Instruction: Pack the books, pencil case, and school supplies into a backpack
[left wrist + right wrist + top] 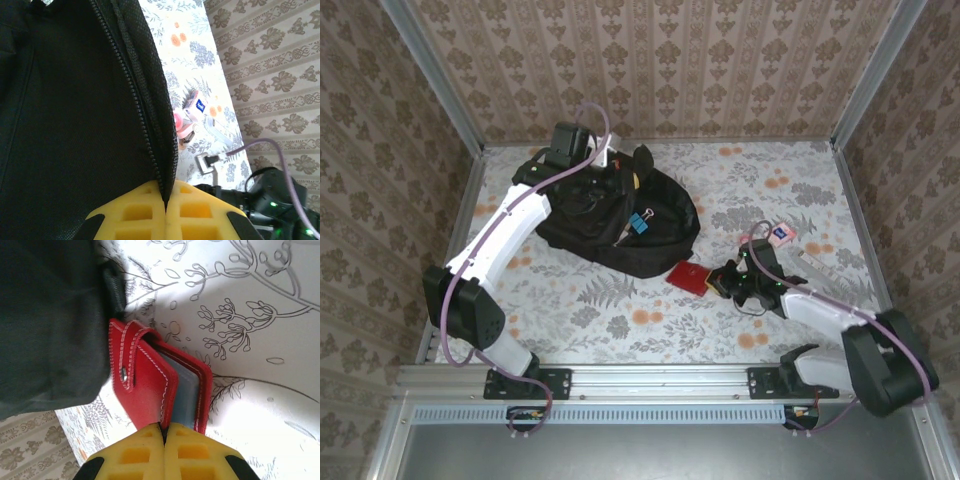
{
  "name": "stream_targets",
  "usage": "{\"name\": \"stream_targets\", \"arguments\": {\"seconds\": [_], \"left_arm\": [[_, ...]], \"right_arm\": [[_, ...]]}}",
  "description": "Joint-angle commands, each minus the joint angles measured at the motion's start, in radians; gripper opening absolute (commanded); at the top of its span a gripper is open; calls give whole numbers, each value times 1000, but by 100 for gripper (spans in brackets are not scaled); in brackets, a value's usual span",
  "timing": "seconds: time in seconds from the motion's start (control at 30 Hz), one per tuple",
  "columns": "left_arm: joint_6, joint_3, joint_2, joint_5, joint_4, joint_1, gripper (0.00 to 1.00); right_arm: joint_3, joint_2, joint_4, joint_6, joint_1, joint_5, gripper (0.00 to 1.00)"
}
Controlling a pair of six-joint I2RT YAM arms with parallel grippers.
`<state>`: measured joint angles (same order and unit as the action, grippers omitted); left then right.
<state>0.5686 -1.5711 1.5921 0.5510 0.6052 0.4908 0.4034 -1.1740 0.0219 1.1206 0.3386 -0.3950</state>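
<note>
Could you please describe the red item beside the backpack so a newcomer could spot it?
Find the big black backpack on the floral table; just off its near right edge lies the red case, pinched by the right gripper. Its white stitching and snap strap mark it out from the pink item further right.

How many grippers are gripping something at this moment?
2. The left gripper is shut on the zip edge of the backpack; the right gripper is shut on the red book beside the backpack.
</note>
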Motion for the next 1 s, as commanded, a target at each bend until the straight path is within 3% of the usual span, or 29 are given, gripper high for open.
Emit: {"name": "stream_targets", "arguments": {"seconds": [0.0,0.2,0.33,0.6,0.97], "left_arm": [[-34,-38,-28,5,9,9,0],[-68,-61,-26,-9,40,15,0],[-97,-81,-21,-16,58,36,0],[-139,-135,-4,-54,106,101,0],[-147,-155,8,-33,79,115,0]], "right_arm": [[70,145,-261,-87,6,103,0],[208,381,-617,-213,-4,225,0],[345,420,-695,-294,-7,237,0],[527,290,-568,-320,-6,91,0],[661,-65,-234,-115,34,-13,0]]}}
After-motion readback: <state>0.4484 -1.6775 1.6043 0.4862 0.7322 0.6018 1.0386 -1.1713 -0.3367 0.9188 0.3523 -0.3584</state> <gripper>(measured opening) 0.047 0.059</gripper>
